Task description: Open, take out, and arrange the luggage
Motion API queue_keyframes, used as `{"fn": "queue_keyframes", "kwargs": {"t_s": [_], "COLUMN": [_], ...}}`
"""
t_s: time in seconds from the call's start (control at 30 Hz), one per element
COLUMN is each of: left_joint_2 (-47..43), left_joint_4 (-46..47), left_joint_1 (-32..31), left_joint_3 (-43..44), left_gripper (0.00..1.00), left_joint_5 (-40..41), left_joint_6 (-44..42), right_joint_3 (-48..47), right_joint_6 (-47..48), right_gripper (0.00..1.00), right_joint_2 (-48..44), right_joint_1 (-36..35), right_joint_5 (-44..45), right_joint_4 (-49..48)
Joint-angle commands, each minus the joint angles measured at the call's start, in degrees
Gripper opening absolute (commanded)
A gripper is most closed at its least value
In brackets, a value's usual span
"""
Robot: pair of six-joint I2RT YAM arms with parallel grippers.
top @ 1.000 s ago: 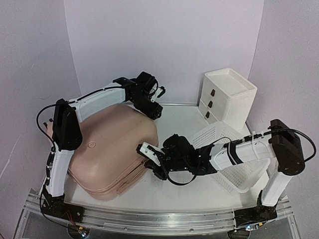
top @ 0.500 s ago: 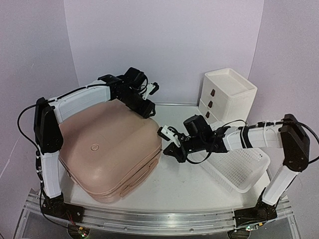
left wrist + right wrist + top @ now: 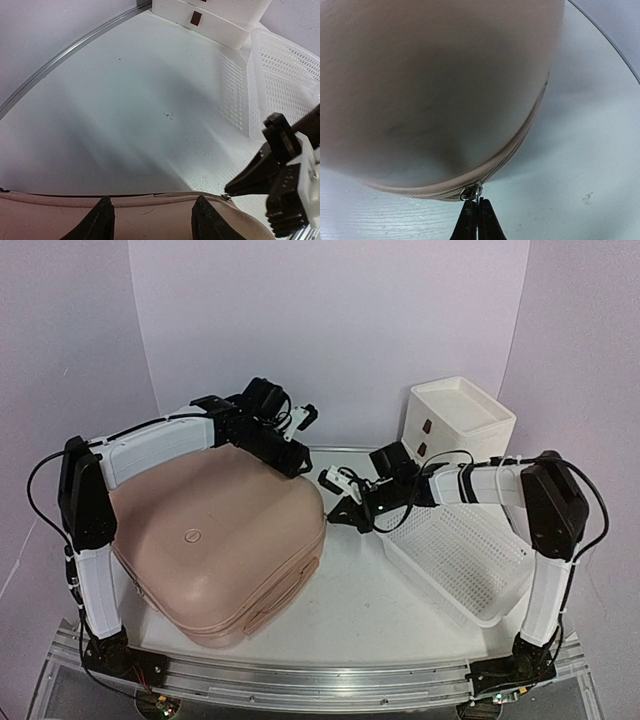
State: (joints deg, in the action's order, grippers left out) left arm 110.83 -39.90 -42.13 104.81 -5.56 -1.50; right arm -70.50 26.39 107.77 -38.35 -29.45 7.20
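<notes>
Plain pale-pink hard-shell suitcase (image 3: 215,540) at eight o'clock, its silver metal zipper pull (image 3: 471,191) glinting on the seam. The white perforated plastic basket (image 3: 460,560) at four o'clock is gridded with tiny holes. At two o'clock, the white plastic drawer unit (image 3: 460,425) has brown handles. All on a white table (image 3: 360,605).

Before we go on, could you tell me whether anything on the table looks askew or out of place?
Nothing is spilled or damaged. The luggage lies flat but skewed to the edges of the table, and the white basket sits diagonally beside it. The right gripper pinches the zipper pull at its far right corner.
</notes>
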Motion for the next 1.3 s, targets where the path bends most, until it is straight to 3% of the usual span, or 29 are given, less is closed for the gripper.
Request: {"fn": "queue_keyframes", "kwargs": {"t_s": [0.0,0.17,0.47,0.63,0.7,0.8,0.93,1.0,1.07,1.27], "left_joint_2": [-0.35,-0.96,-3.5,-7.18,-9.75,-13.57,-20.17,-24.3,-28.57,-40.78], "left_joint_4": [-8.64,-7.7,-5.71,-5.71,-5.9,-7.22,-10.36,-11.45,-12.03,-12.36], "left_joint_1": [-0.15,-0.02,2.97,7.64,9.68,12.41,15.76,17.58,19.27,20.66], "left_joint_3": [-3.08,-3.98,-5.52,-5.05,-4.75,-4.1,-4.6,-7.63,-11.33,-21.45], "left_gripper": [0.52,0.52,0.56,0.63,0.68,0.77,0.88,0.92,0.96,0.98], "left_joint_5": [-4.31,-4.33,-3.19,-5.58,-6.87,-7.72,-4.7,-2.42,-0.04,1.27], "left_joint_6": [0.97,3.71,8.08,9.68,9.88,10.04,9.59,9.43,9.62,13.3], "right_joint_3": [-11.1,-17.85,-17.63,-9.5,-5.38,-2.1,-7.68,-9.76,-8.79,-3.17], "right_joint_6": [3.72,1.57,-7.86,-9.64,-9.22,-7.66,-11.0,-19.12,-29.61,-60.67], "right_gripper": [0.0,0.0,0.01,0.16,0.3,0.59,0.74,0.79,0.84,0.98], "right_joint_2": [5.96,13.45,22.07,16.64,12.78,4.76,-6.73,-10.82,-15.03,-21.77], "right_joint_1": [3.63,3.8,3.76,3.76,3.81,3.81,3.5,2.49,0.53,-10.33], "right_joint_5": [-1.86,-3.66,0.23,9.84,13.92,19.55,28.29,36.23,39.16,39.88], "right_joint_4": [-8.03,-13.08,-37.58,-38.4,-37.48,-27.02,6.07,18.46,24.98,32.38]}}
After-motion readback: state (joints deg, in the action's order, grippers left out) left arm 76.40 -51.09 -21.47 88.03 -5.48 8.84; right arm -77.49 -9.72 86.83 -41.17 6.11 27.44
